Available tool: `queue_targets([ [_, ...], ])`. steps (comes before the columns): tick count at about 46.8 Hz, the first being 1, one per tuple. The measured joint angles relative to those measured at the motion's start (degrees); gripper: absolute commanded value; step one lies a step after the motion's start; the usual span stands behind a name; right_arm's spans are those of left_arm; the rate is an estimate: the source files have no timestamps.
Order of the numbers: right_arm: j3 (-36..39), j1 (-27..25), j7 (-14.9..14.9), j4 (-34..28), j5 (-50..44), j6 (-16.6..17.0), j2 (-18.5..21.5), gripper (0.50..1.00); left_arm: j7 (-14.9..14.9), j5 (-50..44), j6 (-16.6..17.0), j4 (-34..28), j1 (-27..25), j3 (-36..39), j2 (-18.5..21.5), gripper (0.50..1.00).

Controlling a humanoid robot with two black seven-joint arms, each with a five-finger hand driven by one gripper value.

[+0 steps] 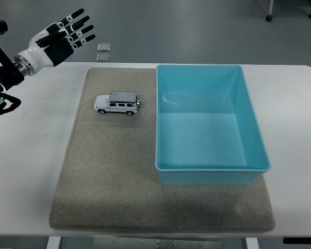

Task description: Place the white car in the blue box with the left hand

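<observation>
The white car (117, 103) stands on its wheels on the grey mat (114, 176), just left of the blue box (210, 166) and apart from it. The box sits on the mat's right part, holding nothing. The left hand (62, 37) hovers up and left of the car, well apart, its fingers (82, 25) spread and grasping nothing. The mat lies on the white table (31, 155).

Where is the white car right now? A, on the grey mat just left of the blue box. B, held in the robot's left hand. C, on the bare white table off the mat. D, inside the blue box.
A: the white car sits on the grey mat, apart from the blue box on its right, while the left hand hovers open far above-left, holding nothing.
</observation>
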Motion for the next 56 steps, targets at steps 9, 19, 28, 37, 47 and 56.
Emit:
queue_targets([
  [9,0.0,0.0,0.0,0.0,0.0,0.0,0.0,0.936,0.0,0.0,0.0,-0.5,0.0,0.1,0.0,1.0],
  [19,0.0,0.0,0.0,0.0,0.0,0.0,0.0,0.936,-0.1,0.0,0.1,-0.5,-0.2,0.3,0.0,1.0],
  [28,0.0,0.0,0.0,0.0,0.0,0.0,0.0,0.936,-0.5,1.3,-0.6,-0.2,0.3,0.6,0.1,1.0],
  [37,0.0,0.0,0.0,0.0,0.0,0.0,0.0,0.936,-5.0,10.3,-2.0,0.1,0.9,0.3,0.5,1.0],
  [47,0.0,0.0,0.0,0.0,0.0,0.0,0.0,0.936,-11.5,23.0,-3.8,-0.4,1.7,0.3,2.2,1.0],
  [56,0.0,0.0,0.0,0.0,0.0,0.0,0.0,0.936,-12.9,30.2,-3.8,-0.6,1.7,0.2,3.9,1.0],
])
